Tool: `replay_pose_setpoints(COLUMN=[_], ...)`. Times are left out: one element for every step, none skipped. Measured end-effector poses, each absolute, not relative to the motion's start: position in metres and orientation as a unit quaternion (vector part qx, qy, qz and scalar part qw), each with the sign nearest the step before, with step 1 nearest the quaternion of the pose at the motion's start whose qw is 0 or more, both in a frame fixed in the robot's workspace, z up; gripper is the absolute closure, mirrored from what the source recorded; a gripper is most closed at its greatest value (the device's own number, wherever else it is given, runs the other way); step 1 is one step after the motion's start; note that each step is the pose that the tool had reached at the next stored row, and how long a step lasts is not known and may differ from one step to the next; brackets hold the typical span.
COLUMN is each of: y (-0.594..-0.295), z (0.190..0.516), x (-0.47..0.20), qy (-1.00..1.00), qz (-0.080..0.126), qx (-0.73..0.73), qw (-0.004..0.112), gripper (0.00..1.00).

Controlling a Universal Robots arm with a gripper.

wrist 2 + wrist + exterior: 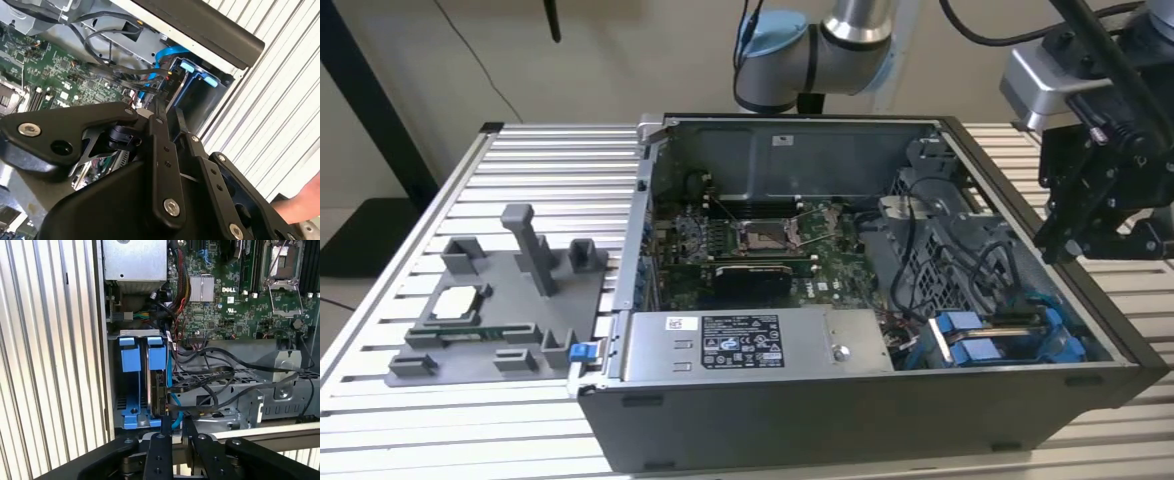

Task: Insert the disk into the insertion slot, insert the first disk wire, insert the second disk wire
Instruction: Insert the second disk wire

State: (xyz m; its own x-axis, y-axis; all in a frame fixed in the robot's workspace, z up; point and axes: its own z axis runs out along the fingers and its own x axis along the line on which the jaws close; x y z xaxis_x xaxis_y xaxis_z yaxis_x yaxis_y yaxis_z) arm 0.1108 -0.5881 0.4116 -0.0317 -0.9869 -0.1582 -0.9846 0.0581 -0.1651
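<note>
Nearest you in the first wrist view, the black gripper (172, 427) jaws sit open; they pinch no cable. Beyond, the blue-framed silver disk (156, 360) stands seated in the grey metal insertion slot (131, 412), its face hidden by black wires (210, 377).

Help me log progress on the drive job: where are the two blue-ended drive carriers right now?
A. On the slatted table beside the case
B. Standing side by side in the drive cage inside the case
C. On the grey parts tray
B: in the first wrist view the two blue carriers stand side by side in the drive cage, inside the computer case.
</note>
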Motion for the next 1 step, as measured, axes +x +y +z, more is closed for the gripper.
replay_pose_setpoints(y=[-0.588], z=[0.4116], x=[0.1108], qy=[0.718], qz=[-0.005], qx=[-0.686], qw=[0.115], gripper=[0.0])
